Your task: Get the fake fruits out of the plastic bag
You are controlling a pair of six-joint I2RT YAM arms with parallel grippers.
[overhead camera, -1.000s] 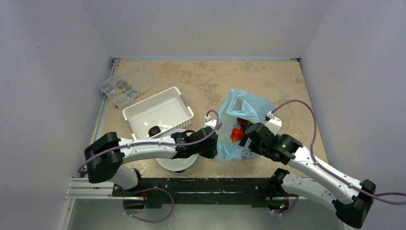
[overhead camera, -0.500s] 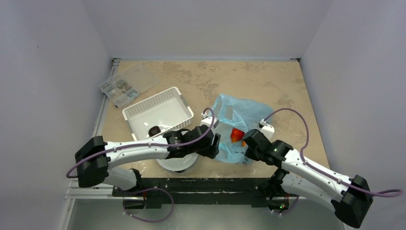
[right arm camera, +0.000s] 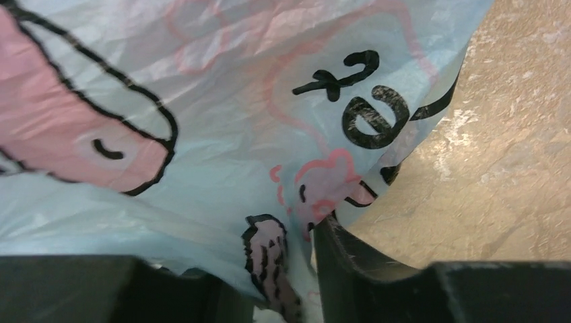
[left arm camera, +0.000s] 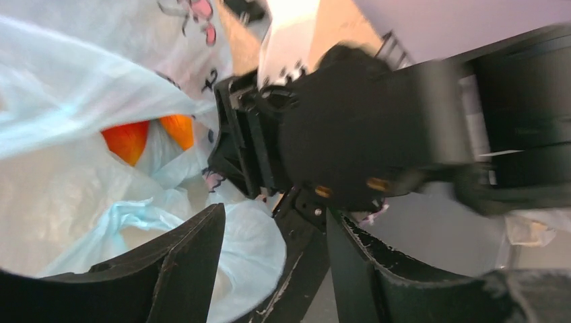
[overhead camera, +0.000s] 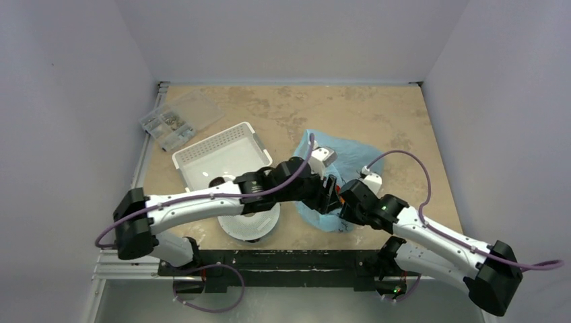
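So the right jaws are opening at the bag (right arm camera: 202, 134), with its printed film bunched up between them. The left jaws are spread wide with nothing in them, right at the bag's opening, where an orange fruit (left arm camera: 128, 140) shows inside. The bag sits by the tabletop's (overhead camera: 283, 114) near edge, a bit right of middle.

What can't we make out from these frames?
- Fruit count in the plastic bag: top view, left arm and right gripper cover its mouth; left wrist shows only orange patches through film.
- Dark piece in the basket: top view, left arm cuts it off; too small to name.
- Right gripper's jaws: blurred in left wrist view.
- Right wrist: bag print fills the frame, no fruit visible.
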